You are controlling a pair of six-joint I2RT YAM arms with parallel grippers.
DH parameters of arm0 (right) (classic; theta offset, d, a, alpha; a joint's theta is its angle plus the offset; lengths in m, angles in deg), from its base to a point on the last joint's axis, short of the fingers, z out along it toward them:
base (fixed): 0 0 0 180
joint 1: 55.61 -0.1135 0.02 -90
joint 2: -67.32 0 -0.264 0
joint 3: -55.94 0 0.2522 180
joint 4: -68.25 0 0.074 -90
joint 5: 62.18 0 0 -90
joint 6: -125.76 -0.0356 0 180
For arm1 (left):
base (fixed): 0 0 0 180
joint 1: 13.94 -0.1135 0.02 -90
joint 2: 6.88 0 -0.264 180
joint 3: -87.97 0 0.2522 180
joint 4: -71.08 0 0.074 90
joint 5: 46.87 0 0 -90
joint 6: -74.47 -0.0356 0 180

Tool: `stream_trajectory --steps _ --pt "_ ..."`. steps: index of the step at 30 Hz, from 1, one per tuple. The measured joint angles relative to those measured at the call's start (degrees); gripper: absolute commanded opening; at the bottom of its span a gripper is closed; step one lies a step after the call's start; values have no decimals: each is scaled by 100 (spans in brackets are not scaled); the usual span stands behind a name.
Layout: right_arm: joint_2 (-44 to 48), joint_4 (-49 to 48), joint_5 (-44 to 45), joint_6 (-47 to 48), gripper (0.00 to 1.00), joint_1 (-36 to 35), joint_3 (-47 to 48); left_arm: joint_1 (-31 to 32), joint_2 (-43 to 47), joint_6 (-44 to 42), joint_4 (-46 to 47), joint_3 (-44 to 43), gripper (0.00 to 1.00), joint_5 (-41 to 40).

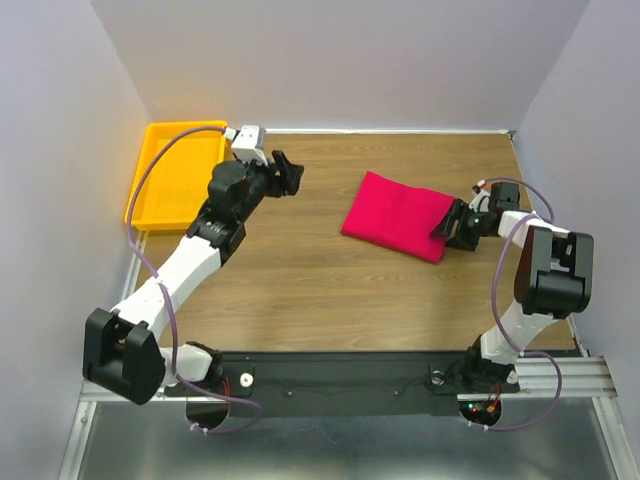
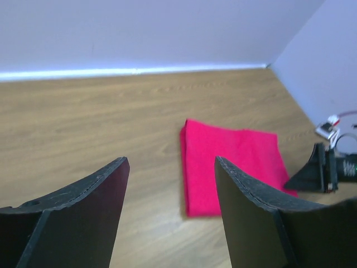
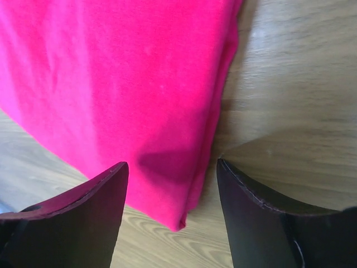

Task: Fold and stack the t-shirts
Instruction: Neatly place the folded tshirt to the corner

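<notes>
A yellow plastic tray (image 1: 160, 190) sits at the wooden table's (image 1: 300, 290) far left corner.

Left gripper (image 1: 289, 172) reaches forward with jaws apart; right gripper (image 1: 444, 222) sits low, likewise parted

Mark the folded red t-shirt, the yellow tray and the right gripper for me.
red t-shirt (image 1: 398, 215), top external view, centre of the folded cloth
yellow tray (image 1: 190, 175), top external view, bare floor
right gripper (image 1: 443, 221), top external view, between its fingertips
</notes>
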Motion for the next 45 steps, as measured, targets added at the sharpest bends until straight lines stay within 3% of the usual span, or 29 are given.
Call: stream_trajectory --steps 6,9,15,18,27,36,45 --pt "-417 -48 -409 -201 62 -2 256 -2 778 155 -293 866 74 -46" --pt "-540 -68 -533 -269 51 -2 299 -2 1292 304 -328 1198 74 -96" --pt "-656 -4 -455 -332 12 -11 363 -2 1989 560 -319 1534 74 -177" --pt "-656 59 -192 -205 1 -11 404 -2 2135 654 -323 1738 74 -205" --pt "-970 608 544 1008 1 192 1298 -2 2227 688 -507 1832 74 -254" --pt "-2118 1740 509 2914 1 973 3193 -2 2240 688 -501 2013 74 -221" --pt "-3067 2461 695 3882 1 1582 4885 -2 2124 691 -411 2111 74 -50"
